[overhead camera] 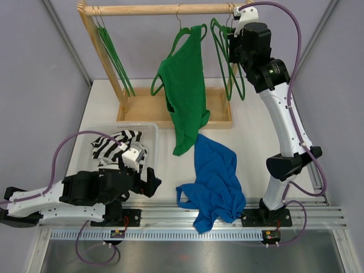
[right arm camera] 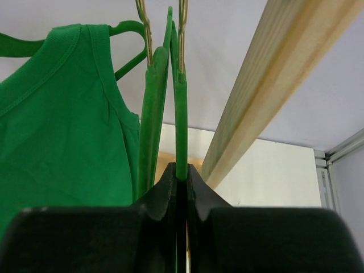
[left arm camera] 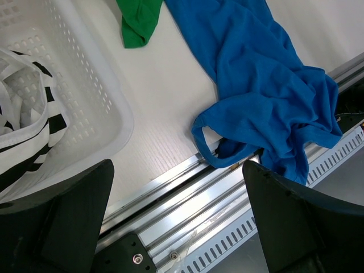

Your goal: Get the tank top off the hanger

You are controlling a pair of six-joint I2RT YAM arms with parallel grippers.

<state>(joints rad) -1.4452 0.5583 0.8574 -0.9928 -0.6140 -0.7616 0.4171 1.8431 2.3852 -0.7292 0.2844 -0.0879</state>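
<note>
Right hand (right arm camera: 182,169) on empty hanger (right arm camera: 181,114)

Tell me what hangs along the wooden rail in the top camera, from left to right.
left hangers → tank top → right hangers

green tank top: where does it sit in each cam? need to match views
Top external: green tank top hangs centre, under the wooden rail.
Left wrist: only its bottom end, top edge, left of the blue shirt.
Right wrist: fills the left half, beside the hanger the right tool grips.
Shared: blue shirt links top and left wrist; the rack's side post links top and right wrist.
</note>
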